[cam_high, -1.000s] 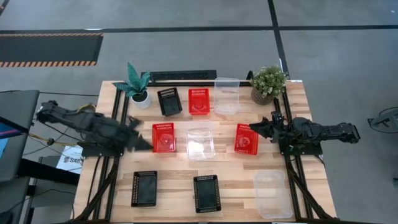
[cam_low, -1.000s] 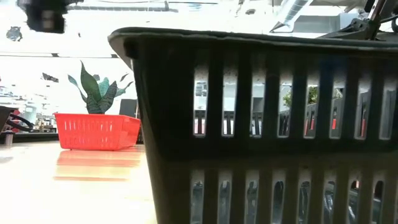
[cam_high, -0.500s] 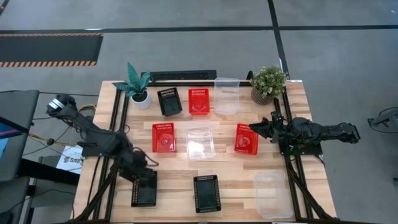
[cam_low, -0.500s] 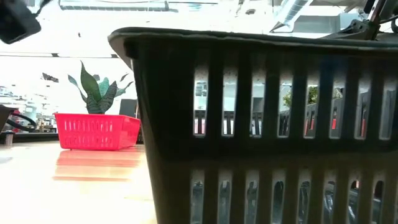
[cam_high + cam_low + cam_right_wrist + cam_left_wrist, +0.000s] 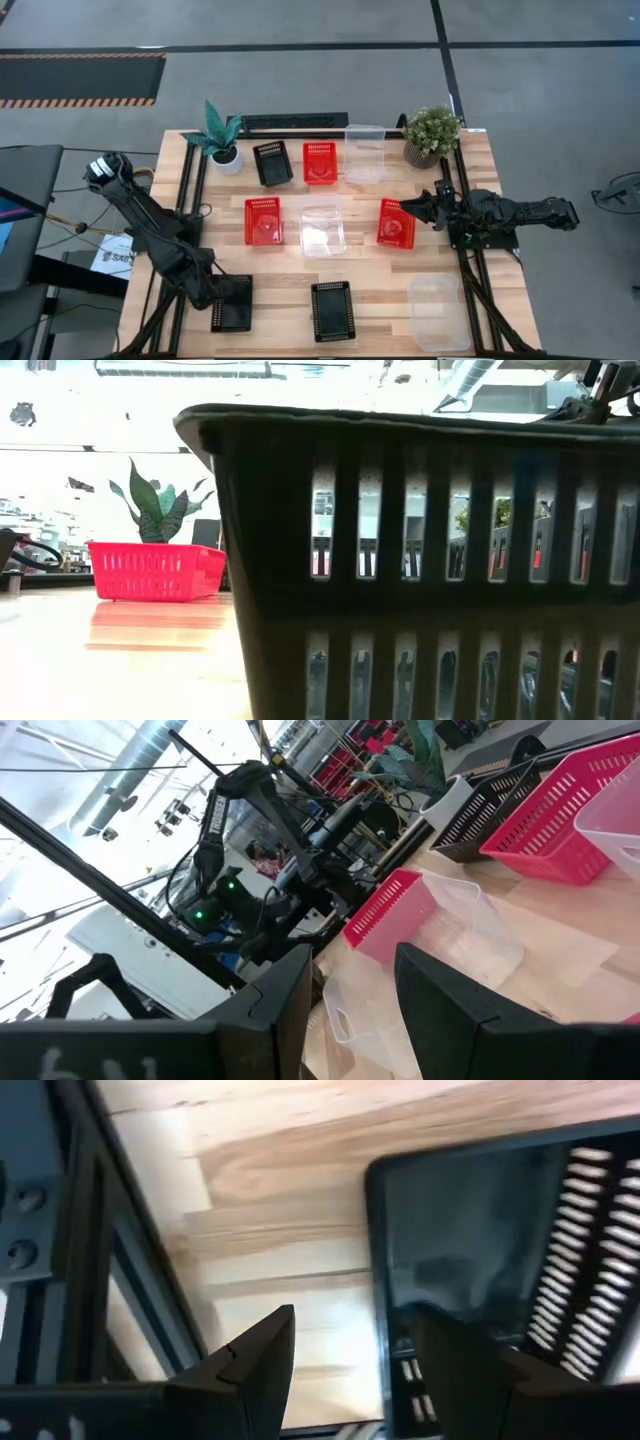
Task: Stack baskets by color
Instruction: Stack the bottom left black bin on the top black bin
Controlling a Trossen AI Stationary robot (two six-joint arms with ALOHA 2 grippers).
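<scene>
Nine baskets lie flat on their bases on the wooden table. Black point(image 5: 272, 162), red point(image 5: 320, 162) and clear point(image 5: 365, 152) ones form the far row. Red point(image 5: 264, 220), clear point(image 5: 322, 230) and red point(image 5: 396, 222) ones form the middle row. Black point(image 5: 232, 303), black point(image 5: 331, 311) and clear point(image 5: 438, 312) ones form the near row. My left gripper point(image 5: 218, 293) point(image 5: 355, 1315) points down, open, at the near-left black basket point(image 5: 500, 1230). One finger is over the wood and the other over the basket, either side of its left wall. My right gripper point(image 5: 425, 207) point(image 5: 352, 955) waits open and level by the right red basket.
Two potted plants point(image 5: 222, 138) point(image 5: 432, 135) stand at the far corners, with a black bar point(image 5: 295, 121) between them. Dark frame rails point(image 5: 190, 200) point(image 5: 470, 270) run along both sides of the table. The low view is mostly filled by a black basket's wall point(image 5: 430, 560).
My left gripper has swung from beside the middle-left red basket toward the table's near edge. It has come down, rolled, and tipped from nearly level to pointing down over the near-left black basket. No basket has moved.
</scene>
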